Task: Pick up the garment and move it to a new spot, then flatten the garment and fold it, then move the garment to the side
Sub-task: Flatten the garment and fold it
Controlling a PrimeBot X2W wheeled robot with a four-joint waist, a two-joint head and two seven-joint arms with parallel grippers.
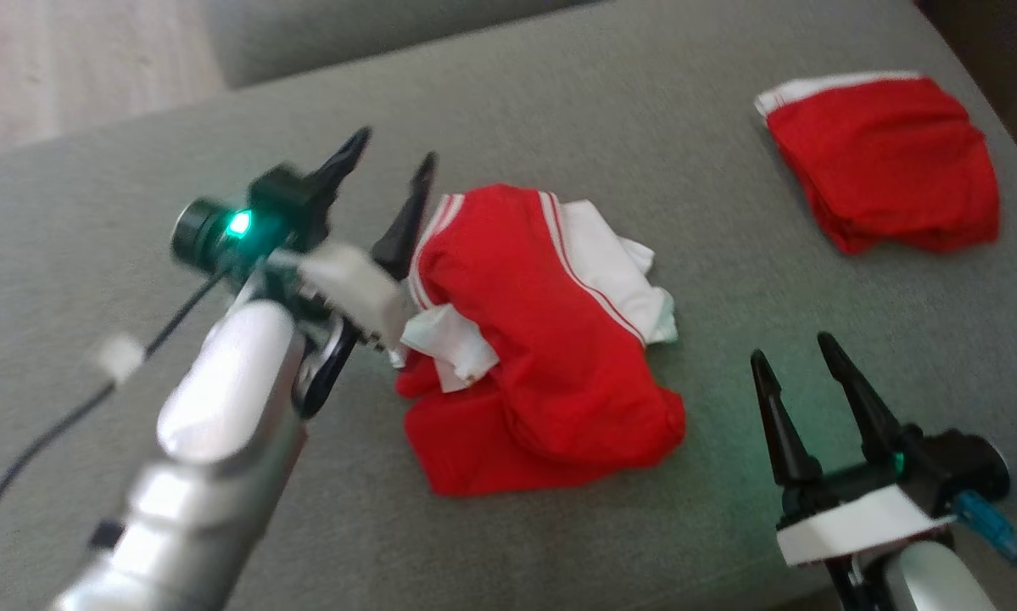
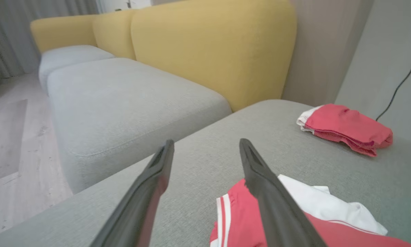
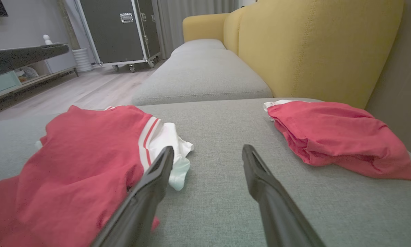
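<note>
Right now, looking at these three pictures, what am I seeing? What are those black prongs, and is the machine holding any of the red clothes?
The prongs are a two-armed robot's gripper fingers. One picture looks down from its head; the other two come from cameras on each wrist, looking along the fingers. The left gripper is open at the edge of a crumpled red and white garment lying on a grey cushion. The right gripper is open too, over bare cushion. A second red garment lies folded farther back on the right. Nothing is held.

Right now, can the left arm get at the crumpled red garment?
Probably yes: the left gripper is open beside the crumpled garment, with nothing between them on the gray cushion.
</note>
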